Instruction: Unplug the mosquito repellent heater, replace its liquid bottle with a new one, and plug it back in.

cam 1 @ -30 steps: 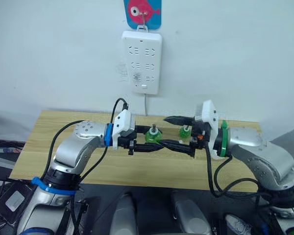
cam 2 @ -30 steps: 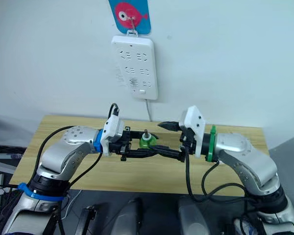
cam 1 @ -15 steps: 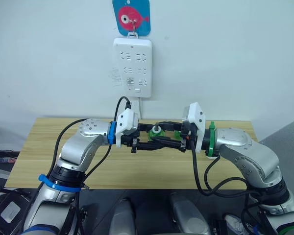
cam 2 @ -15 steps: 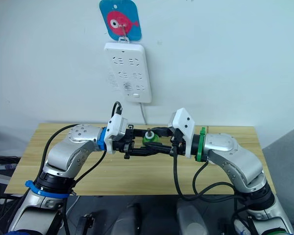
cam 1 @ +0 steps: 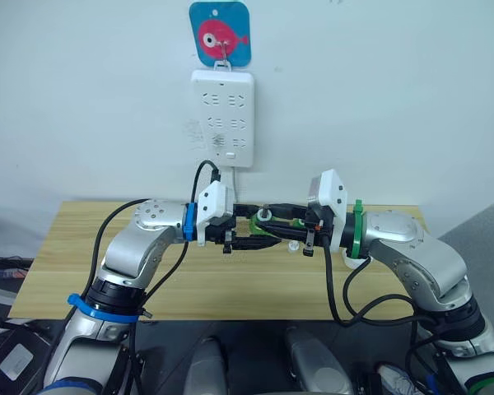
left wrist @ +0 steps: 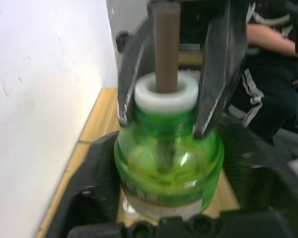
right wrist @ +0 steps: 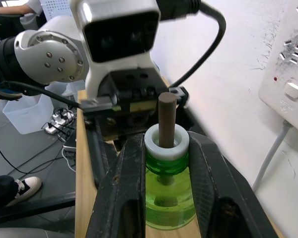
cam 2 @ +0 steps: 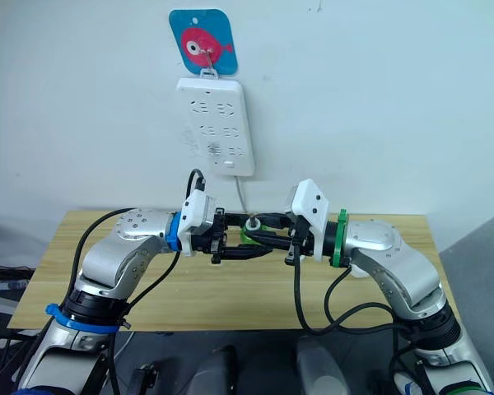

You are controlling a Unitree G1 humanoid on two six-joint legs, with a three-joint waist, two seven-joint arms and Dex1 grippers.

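A small green liquid bottle with a white collar and a bare brown wick hangs above the table between my two grippers. My right gripper is shut on its neck just under the collar. In the left wrist view its fingers clamp the neck from both sides. My left gripper reaches in from the other side. Its fingers stand spread on either side of the bottle's body, open. I cannot tell whether this is the old bottle or the new one. The mosquito repellent heater is hidden.
A white multi-socket power strip hangs on the wall under a blue fish tag, and its cord drops behind the table. The wooden table runs wide below both arms. A person sits in the background.
My right gripper has gone from wide open to shut on the bottle's neck. My left gripper's fingers have begun to spread apart around the bottle. The head camera has tilted up.
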